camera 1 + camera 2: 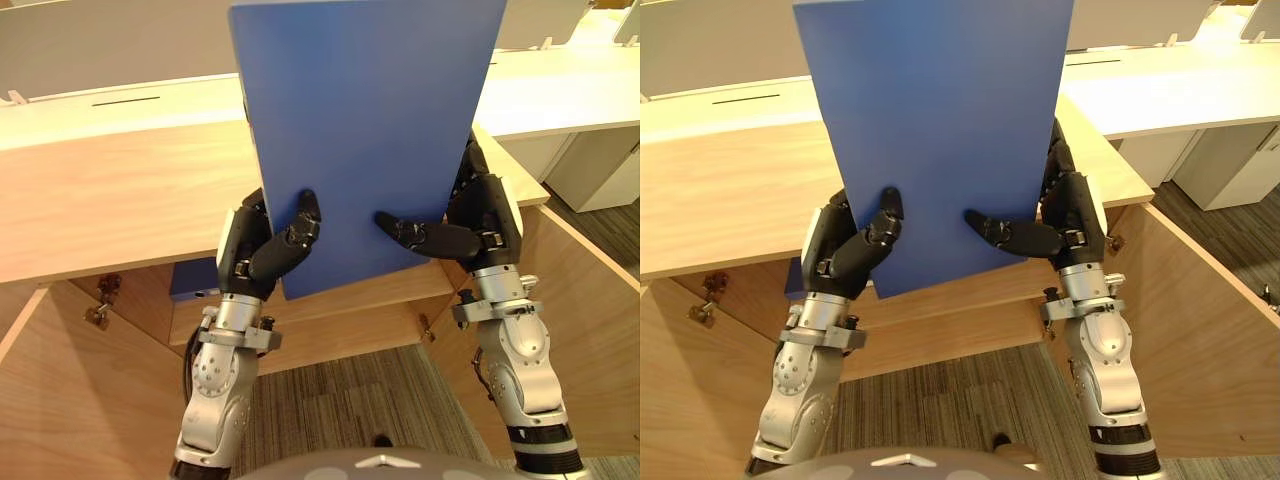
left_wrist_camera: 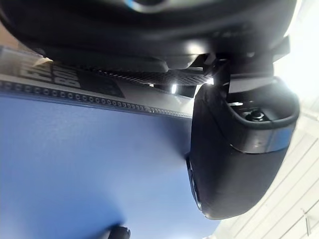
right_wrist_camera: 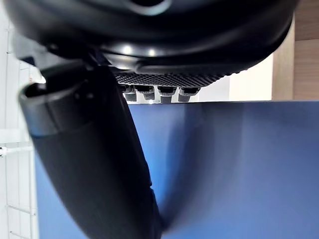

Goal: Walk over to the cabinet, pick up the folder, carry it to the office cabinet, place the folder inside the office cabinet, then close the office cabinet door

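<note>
folder (image 1: 370,120): one, blue, flat and closed. It is held upright in the air in front of the office cabinet, its upper part covering the middle of the cabinet's top and its lower edge level with the open front. It is not inside.
hands: two, both on the folder's lower half, one at each side edge.
left hand (image 1: 262,250): grips the folder, with the thumb pressed on the near face and the fingers wrapped behind the edge.
right hand (image 1: 470,225): is open against the folder. The thumb lies flat across the near face, and the fingers (image 3: 149,92) are open behind the far face.
office cabinet (image 1: 120,200): one, light wood, low, with a broad flat top and an open front.
doors: two, both swung wide open toward the camera, the left door (image 1: 60,400) and the right door (image 1: 590,330).
shelf (image 1: 340,315): one wooden board showing inside the cabinet, below the folder's lower edge.
blue object (image 1: 192,278): one, inside the cabinet at its left, under the top. I cannot tell what it is.
white table (image 1: 560,95): behind the cabinet. I cannot tell how many there are.
carpet (image 1: 350,400): grey, striped, in front of the cabinet between the two doors.
</note>
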Controlling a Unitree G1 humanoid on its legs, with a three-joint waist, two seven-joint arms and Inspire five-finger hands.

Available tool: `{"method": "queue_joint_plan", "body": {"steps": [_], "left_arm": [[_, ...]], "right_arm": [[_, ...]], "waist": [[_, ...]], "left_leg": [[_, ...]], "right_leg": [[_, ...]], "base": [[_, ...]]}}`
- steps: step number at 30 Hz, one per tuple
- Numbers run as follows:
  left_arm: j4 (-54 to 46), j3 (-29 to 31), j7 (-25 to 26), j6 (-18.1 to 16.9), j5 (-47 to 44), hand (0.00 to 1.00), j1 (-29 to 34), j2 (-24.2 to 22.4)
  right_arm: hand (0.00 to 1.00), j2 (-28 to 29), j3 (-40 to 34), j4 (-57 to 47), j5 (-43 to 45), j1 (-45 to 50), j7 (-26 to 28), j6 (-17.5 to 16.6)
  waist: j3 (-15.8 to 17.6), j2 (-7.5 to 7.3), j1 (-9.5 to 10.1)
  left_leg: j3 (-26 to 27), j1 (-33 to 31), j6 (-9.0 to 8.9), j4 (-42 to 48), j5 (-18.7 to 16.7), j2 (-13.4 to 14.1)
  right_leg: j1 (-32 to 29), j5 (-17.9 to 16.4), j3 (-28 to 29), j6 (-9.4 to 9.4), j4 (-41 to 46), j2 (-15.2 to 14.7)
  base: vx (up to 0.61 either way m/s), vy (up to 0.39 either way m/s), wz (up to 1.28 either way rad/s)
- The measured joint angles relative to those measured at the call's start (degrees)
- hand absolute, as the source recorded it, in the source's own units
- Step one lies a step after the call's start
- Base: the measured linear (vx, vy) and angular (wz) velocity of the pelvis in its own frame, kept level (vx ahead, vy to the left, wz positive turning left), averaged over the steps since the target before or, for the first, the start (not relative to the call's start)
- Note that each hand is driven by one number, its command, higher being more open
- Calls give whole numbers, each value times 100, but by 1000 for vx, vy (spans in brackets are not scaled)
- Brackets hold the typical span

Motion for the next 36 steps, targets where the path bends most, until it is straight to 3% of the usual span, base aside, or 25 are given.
{"method": "queue_joint_plan", "body": {"steps": [3,4,17,23,24,36], "left_arm": [[4,17,-151,0,-90,0,-40,70],[15,22,-178,0,-130,0,-41,73],[508,59,-321,0,-266,0,-172,336],[619,218,-241,19,-373,0,-160,258],[619,220,-240,19,-373,100,-159,211],[592,435,-28,15,108,100,-91,-61]], "right_arm": [[100,-88,-9,189,-49,-60,30,21],[0,-90,-9,230,-66,-71,49,21],[0,-278,35,951,-277,-379,216,152],[0,-175,123,794,-277,-380,340,-21],[0,-51,124,754,-277,-380,341,-27],[0,324,230,639,-296,-380,312,0]], "waist": [[-1,-1,-1],[-2,-2,-1],[-85,-123,22],[-147,-195,33],[-164,-212,39],[-204,-244,56]], "left_leg": [[-51,-23,35,0,23,-43],[-61,-27,45,-2,29,-52],[-252,-170,159,-13,144,-215],[-283,-199,177,-25,160,-253],[-288,-206,177,-25,162,-259],[-443,-222,165,-134,263,-287]], "right_leg": [[0,15,-33,24,-2,-45],[0,19,-40,30,-2,-56],[-1,157,-199,113,-119,-242],[-7,170,-231,121,-135,-284],[-6,173,-239,121,-145,-290],[20,176,-379,119,-184,-299]], "base": [[-38,8,8],[-58,8,9],[-43,3,7],[-7,-4,2],[-12,-8,4],[-1,-19,6]]}}
